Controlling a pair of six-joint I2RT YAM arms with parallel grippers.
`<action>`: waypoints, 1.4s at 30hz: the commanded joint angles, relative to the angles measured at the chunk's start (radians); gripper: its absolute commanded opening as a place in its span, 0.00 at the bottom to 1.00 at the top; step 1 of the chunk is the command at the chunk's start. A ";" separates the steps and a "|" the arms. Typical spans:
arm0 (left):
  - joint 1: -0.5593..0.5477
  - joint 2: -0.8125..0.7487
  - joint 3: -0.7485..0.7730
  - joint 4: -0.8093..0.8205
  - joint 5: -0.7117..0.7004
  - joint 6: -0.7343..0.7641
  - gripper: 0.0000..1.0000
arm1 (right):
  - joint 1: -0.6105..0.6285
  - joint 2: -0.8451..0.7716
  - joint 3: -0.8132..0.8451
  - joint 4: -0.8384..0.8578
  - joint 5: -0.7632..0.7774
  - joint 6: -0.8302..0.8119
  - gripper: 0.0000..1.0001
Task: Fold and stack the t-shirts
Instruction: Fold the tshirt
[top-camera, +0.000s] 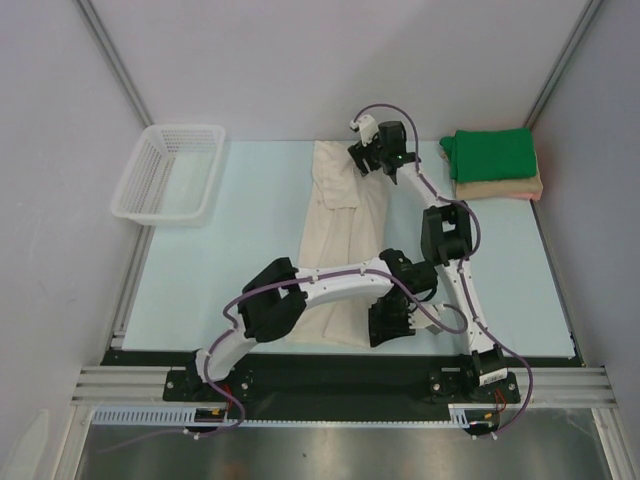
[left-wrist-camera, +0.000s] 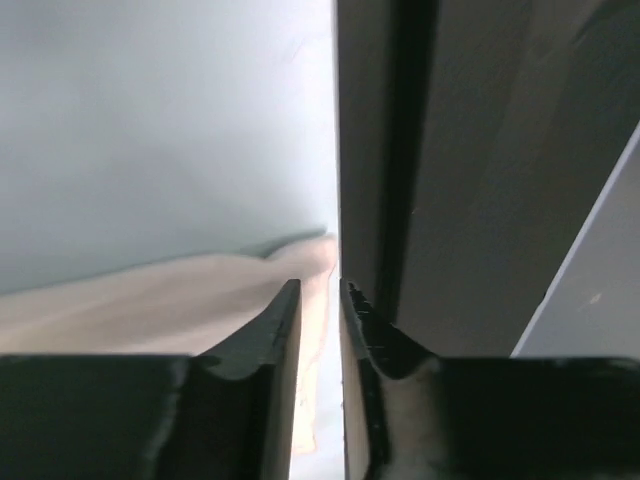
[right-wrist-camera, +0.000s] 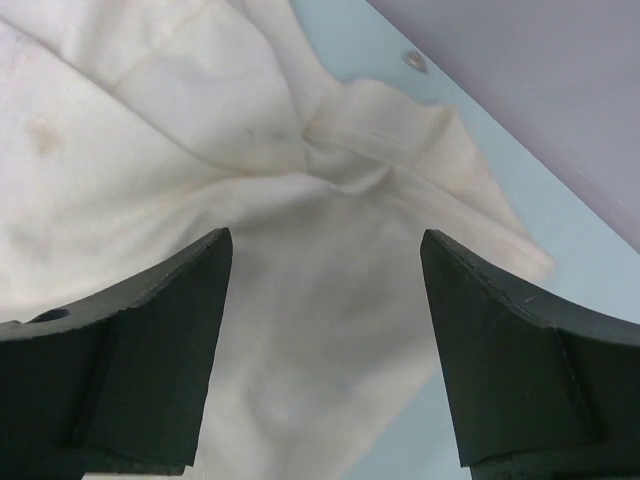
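A cream-white t-shirt lies as a long narrow strip down the middle of the table. My right gripper hovers over its far end, open wide, with only cloth below the gripper and nothing between the fingers. My left gripper is low at the shirt's near right corner. In the left wrist view that gripper has its jaws parted by a narrow slit, and the shirt's edge lies under and just left of the slit. A folded green t-shirt rests on a folded peach-tan one at the back right.
A white lattice basket sits at the back left corner of the pale blue table. Walls close in the left, back and right sides. A dark rail with the arm bases runs along the near edge.
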 joint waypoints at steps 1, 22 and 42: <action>-0.055 -0.030 0.094 0.004 -0.016 -0.029 0.31 | -0.029 -0.248 -0.077 0.020 0.057 0.032 0.81; 0.638 -0.981 -0.720 0.540 -0.110 -0.679 0.67 | -0.112 -1.550 -1.640 -0.224 -0.396 0.825 0.76; 0.698 -0.936 -1.243 0.640 0.082 -0.909 0.69 | 0.186 -1.486 -2.000 -0.221 -0.446 1.157 0.75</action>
